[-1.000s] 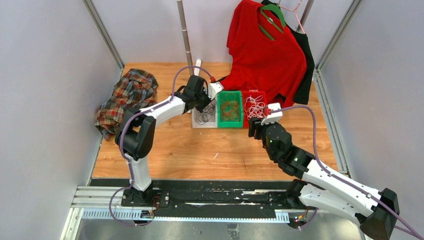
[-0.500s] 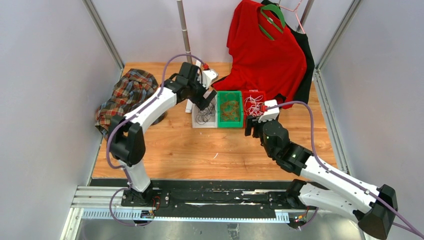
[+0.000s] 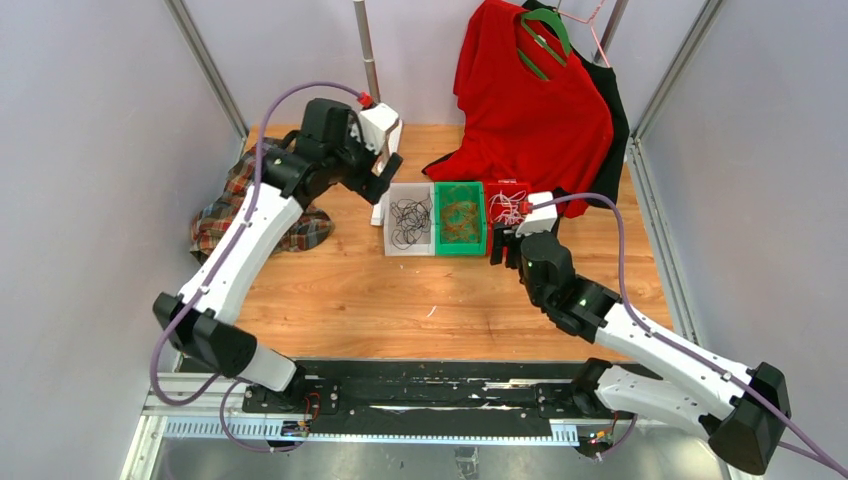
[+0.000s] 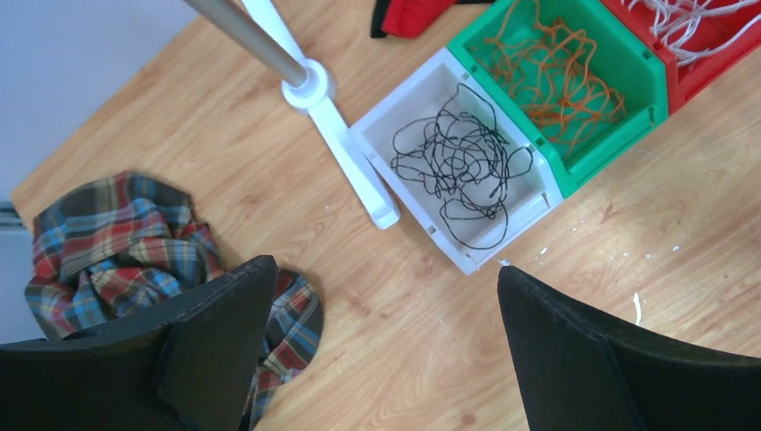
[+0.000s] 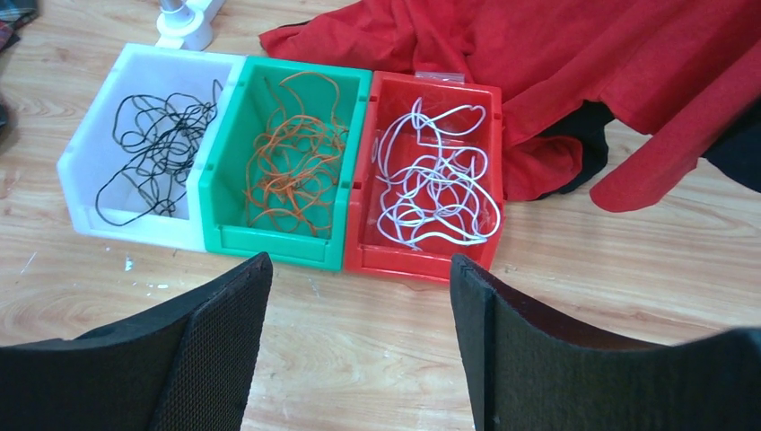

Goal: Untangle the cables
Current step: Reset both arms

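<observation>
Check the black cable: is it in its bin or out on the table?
In. The black cable lies as a loose tangle inside the white bin, next to the green bin.

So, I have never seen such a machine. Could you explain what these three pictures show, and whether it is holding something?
This is a robot: a left arm and a right arm fixed at the near edge of a table. One picture looks down from above and behind them; the other two come from a camera on each wrist, so the black shapes at the bottom are that arm's own fingers. On the table three bins stand side by side: a white bin with a black cable, a green bin with an orange cable, a red bin with a white cable. A red shirt hangs behind them, a checked shirt at the left, near a white stand. The left gripper and the right gripper are open and hold nothing.
</observation>
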Robot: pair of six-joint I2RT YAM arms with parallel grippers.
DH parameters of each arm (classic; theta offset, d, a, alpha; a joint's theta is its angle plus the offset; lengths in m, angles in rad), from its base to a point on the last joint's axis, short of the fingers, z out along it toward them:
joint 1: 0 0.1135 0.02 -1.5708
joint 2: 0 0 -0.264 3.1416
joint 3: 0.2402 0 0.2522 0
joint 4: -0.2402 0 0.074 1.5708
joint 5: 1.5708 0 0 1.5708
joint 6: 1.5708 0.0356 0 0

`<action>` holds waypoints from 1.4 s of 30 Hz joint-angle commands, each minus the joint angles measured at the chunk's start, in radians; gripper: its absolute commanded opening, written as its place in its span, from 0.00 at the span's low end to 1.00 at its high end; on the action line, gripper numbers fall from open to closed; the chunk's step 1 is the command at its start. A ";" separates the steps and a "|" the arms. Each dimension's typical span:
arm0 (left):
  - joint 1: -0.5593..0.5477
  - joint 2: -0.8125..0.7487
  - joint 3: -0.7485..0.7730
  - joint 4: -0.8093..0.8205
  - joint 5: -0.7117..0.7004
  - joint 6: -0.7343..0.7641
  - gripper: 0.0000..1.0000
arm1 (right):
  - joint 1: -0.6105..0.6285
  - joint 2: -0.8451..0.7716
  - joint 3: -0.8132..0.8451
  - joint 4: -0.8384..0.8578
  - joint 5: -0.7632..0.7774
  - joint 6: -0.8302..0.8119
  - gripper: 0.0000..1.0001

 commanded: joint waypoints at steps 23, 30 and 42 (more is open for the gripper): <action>0.604 -0.357 -1.114 0.959 0.128 -0.117 0.98 | -0.380 0.083 -0.098 0.008 0.282 0.041 0.73; 0.608 -0.246 -1.242 1.300 0.202 -0.189 0.98 | -0.582 0.133 -0.216 0.182 0.272 0.008 0.73; 0.565 -0.193 -1.264 1.407 0.059 -0.208 0.98 | -0.663 0.391 -0.277 0.539 0.235 -0.166 0.73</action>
